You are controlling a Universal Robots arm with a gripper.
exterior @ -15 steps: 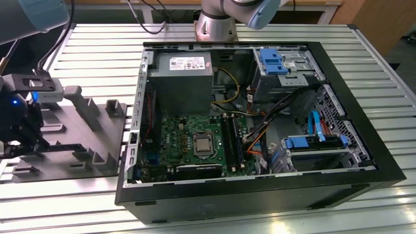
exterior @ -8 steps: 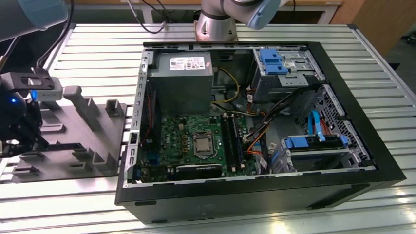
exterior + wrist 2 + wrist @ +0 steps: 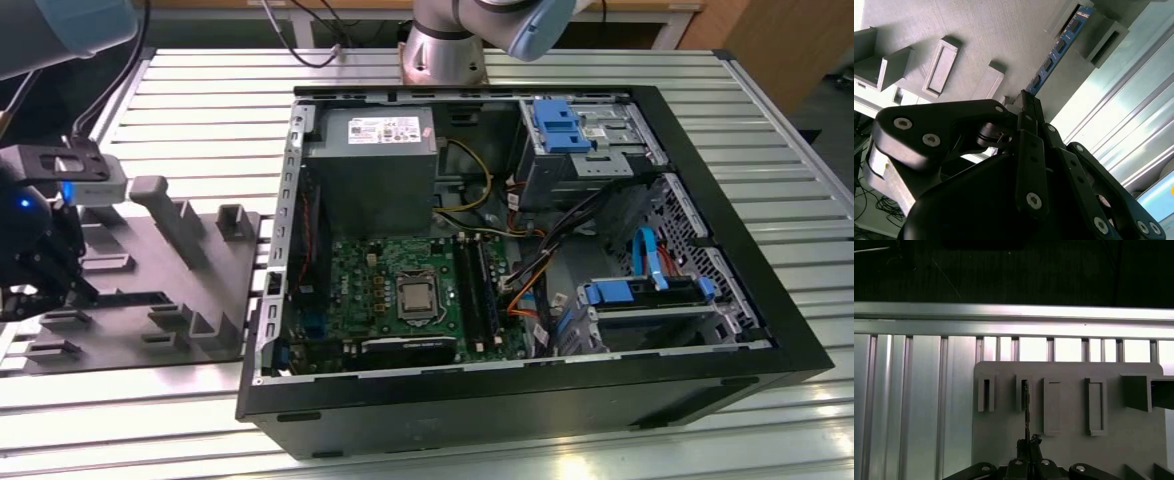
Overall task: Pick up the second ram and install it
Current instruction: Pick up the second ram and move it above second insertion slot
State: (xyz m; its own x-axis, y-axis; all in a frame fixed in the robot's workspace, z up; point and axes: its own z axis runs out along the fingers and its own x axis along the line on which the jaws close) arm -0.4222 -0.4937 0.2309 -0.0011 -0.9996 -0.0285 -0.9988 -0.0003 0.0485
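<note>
Slatted aluminium tabletop [image 3: 174, 90] carried an open desktop computer case [image 3: 534, 400] lying on its side with its green motherboard [image 3: 387, 290] exposed. Toward the exterior view's left sat a grey holder tray [image 3: 140, 275] with raised blocks [image 3: 167, 215]. Over the tray's left end in that view hung the black gripper [image 3: 1026, 102], its fingers [image 3: 1029, 150] drawn narrow and pinched on the near end of the second ram [image 3: 1059, 47]. That stick looked bluish with dark chips in the second wrist view. It was held on edge just above the tray, its far end reaching over the raised grey blocks. In the first wrist view it appeared edge-on as a thin dark line [image 3: 1026, 410] running from a narrow pocket to the fingertips [image 3: 1030, 442]. Long dark memory slots [image 3: 471, 285] on the motherboard lay well apart from the gripper, inside the case.
</note>
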